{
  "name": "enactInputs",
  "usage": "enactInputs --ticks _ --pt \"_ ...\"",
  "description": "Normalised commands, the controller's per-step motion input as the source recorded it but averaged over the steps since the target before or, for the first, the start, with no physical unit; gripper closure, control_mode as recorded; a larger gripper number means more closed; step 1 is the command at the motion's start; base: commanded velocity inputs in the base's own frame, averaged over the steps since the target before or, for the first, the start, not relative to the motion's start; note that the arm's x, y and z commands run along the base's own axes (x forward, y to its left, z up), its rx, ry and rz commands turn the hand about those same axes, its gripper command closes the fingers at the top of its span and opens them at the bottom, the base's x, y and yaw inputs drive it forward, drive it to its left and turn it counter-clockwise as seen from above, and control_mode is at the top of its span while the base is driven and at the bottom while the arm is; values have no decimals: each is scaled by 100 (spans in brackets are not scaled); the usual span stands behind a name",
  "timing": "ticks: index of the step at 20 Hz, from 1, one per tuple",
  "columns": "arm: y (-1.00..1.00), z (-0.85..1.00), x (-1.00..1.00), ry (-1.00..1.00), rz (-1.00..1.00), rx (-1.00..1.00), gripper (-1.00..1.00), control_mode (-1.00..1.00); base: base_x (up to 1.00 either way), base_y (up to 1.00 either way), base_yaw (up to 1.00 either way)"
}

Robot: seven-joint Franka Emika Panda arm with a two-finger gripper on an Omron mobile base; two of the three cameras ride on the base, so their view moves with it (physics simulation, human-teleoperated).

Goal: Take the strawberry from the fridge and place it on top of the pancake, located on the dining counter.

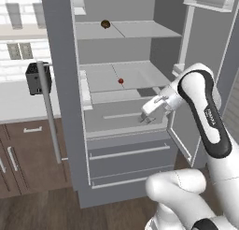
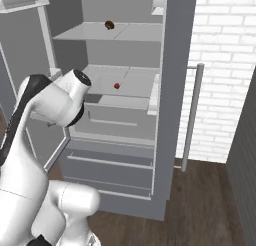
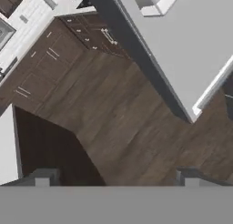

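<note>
The fridge (image 1: 126, 131) stands with both upper doors swung wide, its grey shelves bare apart from two small things. The strawberry (image 1: 121, 81) sits on the middle shelf, roughly midway across and towards the front; in the right base view it shows as the same red speck (image 2: 116, 85) on that shelf. It is too small to tell which way its tip points or how its long axis lies. One shelf higher, a small brown round item (image 1: 105, 24) rests near the shelf's centre, well apart from the berry. The gripper (image 1: 147, 116) hangs in front of the lower shelf area, below and to the right of the strawberry and not touching it, its jaws spread wide with nothing between them. In the hand view the two finger tips (image 3: 43, 177) stand far apart over dark wood floor (image 3: 113, 118), with brown cabinets (image 3: 41, 63) beyond. A long bar handle (image 1: 49, 110) runs down the left door's edge
</note>
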Motion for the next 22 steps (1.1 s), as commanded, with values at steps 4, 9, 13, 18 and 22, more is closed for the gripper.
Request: enactInputs --ticks 4,9,13,18,22 --pt "-11 -9 1 -11 -49 -19 -100 -100 0 0 0" --pt "-21 18 0 -18 -41 -31 -100 -100 0 0 0" --pt "-36 28 0 -33 -35 -33 -100 -100 0 0 0" --pt "-39 3 -3 -17 -31 -21 -100 -100 0 0 0" --pt "-78 -7 -4 -1 -12 -2 -100 -100 0 0 0"
